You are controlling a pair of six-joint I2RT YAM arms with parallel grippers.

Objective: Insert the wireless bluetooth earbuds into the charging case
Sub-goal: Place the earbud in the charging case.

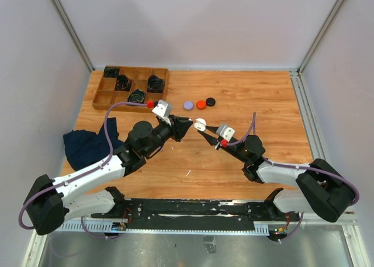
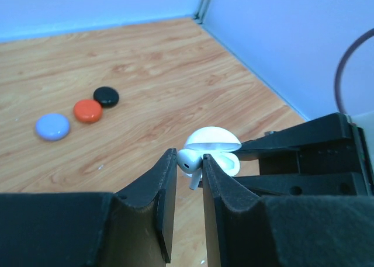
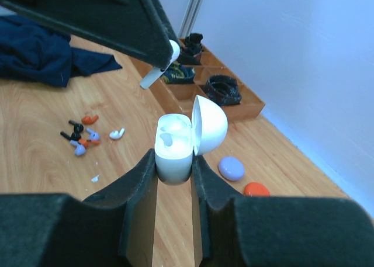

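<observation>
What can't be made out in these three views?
- Open white charging case, right wrist view: blur hides whether a socket is already filled.
- White earbud, left wrist view: jaws cover its gripped sides.
- Loose coloured earbuds: too small to count; unseen in top view.
- Wooden tray contents: too small in top view.

No text, label, brand, number or sign legible in any view. Charging case [image 3: 174, 159]: plain white shell, no marking readable. Round cases [image 2: 87, 110] on worktop [image 1: 245, 156]: plain colours, nothing readable.

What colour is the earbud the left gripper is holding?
White earbud, clearest in the left wrist view.
</observation>
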